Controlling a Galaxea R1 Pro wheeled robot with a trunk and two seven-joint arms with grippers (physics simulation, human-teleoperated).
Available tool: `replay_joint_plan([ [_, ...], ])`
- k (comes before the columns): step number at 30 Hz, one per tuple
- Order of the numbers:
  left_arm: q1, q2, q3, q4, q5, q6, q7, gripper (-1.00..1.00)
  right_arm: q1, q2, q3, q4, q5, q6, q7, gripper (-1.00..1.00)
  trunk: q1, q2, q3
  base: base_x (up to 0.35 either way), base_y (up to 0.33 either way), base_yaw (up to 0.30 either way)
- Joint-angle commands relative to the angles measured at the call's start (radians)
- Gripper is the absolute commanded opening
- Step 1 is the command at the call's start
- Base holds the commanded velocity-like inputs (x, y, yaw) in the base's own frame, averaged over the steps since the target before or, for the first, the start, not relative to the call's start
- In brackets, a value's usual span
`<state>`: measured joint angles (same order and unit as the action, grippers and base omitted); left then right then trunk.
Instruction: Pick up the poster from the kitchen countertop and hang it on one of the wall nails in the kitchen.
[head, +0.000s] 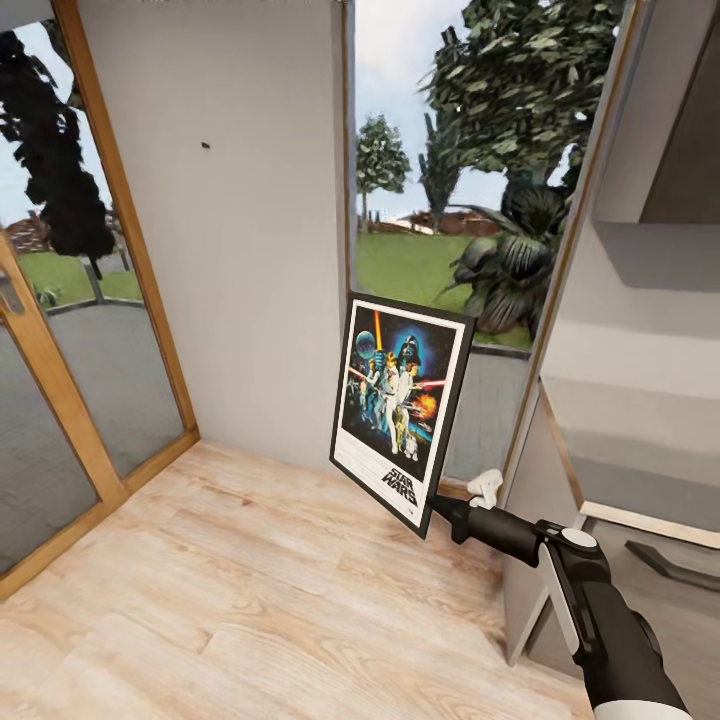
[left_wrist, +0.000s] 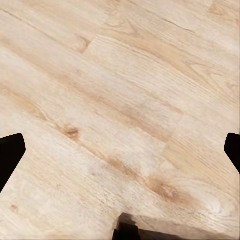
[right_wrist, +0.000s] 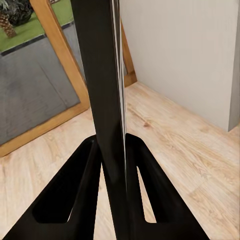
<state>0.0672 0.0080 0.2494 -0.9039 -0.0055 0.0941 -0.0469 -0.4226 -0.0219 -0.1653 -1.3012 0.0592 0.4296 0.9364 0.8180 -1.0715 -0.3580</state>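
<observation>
The black-framed Star Wars poster (head: 400, 410) hangs in the air above the wooden floor, tilted slightly, held by its lower right corner. My right gripper (head: 440, 507) is shut on that corner; in the right wrist view its two black fingers (right_wrist: 80, 195) clamp the poster's dark edge (right_wrist: 102, 75) seen edge-on. A wall nail (head: 205, 146) shows as a tiny dark speck high on the pale-grey wall, up and to the left of the poster. My left gripper (left_wrist: 120, 150) points down at bare floor, its finger tips wide apart, open and empty.
Wood-framed glass doors (head: 70, 350) stand at the left, and a tall window (head: 450, 200) sits behind the poster. A grey cabinet (head: 640, 380) rises at the right beside my right arm. Light wooden floor (head: 250, 590) spreads out in front.
</observation>
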Motion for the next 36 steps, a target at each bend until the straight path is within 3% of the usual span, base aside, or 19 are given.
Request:
replay_joint_plan([
  [1,0.000,0.000,0.002,-0.002,-0.001,0.007,-0.005,1.00,-0.001,0.000,-0.002,-0.001,0.004,0.008,0.008,-1.00,-0.004,0.007,0.002,0.000,0.000,0.000],
  [15,0.000,0.001,-0.041,0.018,-0.001,0.007,-0.005,1.00,-0.001,0.000,-0.002,-0.001,0.004,0.008,0.009,-1.00,-0.057,0.105,0.046,0.000,0.000,0.000],
  [36,0.000,0.000,-0.048,0.037,-0.001,0.006,-0.005,1.00,-0.001,0.001,-0.002,-0.001,0.004,0.008,0.009,-1.00,-0.138,0.252,0.112,0.000,0.000,0.000],
])
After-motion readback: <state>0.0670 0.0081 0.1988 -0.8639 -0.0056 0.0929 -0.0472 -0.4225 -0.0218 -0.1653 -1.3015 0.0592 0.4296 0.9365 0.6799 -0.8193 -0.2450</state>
